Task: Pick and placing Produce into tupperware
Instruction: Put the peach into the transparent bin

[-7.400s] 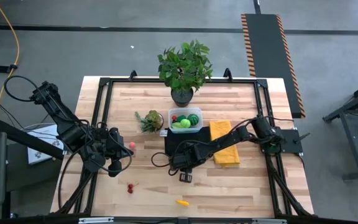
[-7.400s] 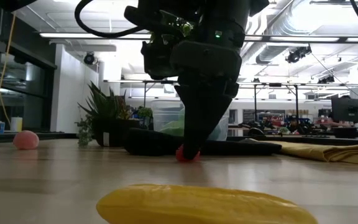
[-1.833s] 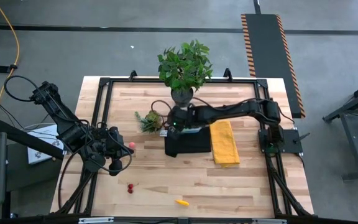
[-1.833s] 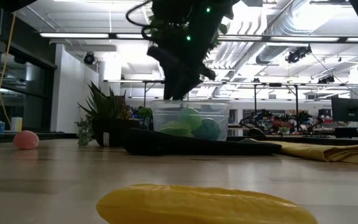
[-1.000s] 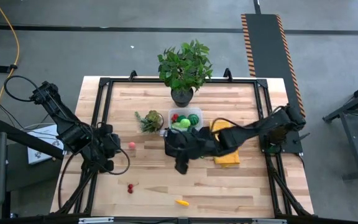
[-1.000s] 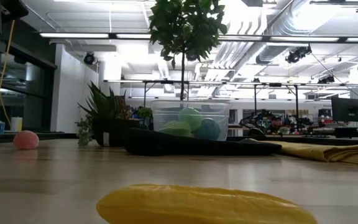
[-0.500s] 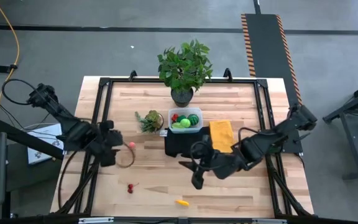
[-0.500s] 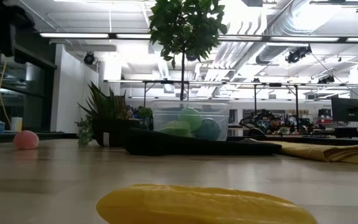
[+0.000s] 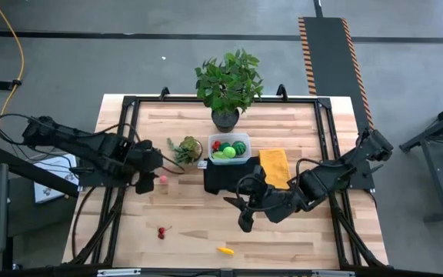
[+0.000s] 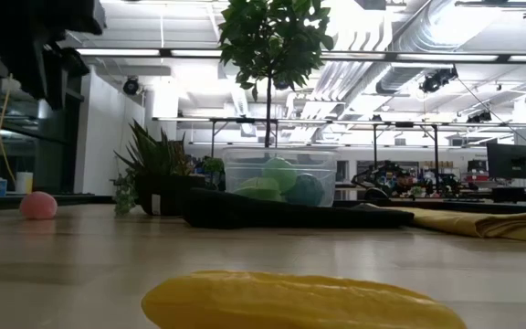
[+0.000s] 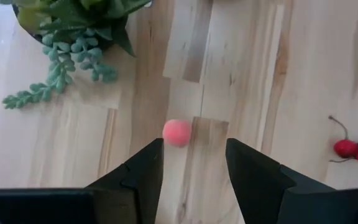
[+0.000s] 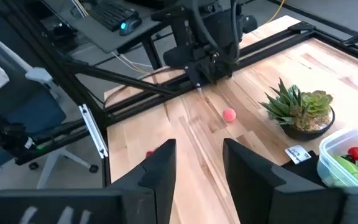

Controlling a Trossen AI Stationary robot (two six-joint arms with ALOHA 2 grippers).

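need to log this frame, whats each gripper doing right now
Left gripper: open, empty, above the pink ball.
Right gripper: open, empty, over the table's middle.

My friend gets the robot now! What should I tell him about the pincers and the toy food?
Left pincer: open, empty, over the pink ball beside the small succulent.
Right pincer: open, empty, above mid-table in front of the black cloth.
Done: green and red produce in the tupperware, which stands at the cloth's far edge.
Left: pink ball, cherries, yellow piece near the front edge.
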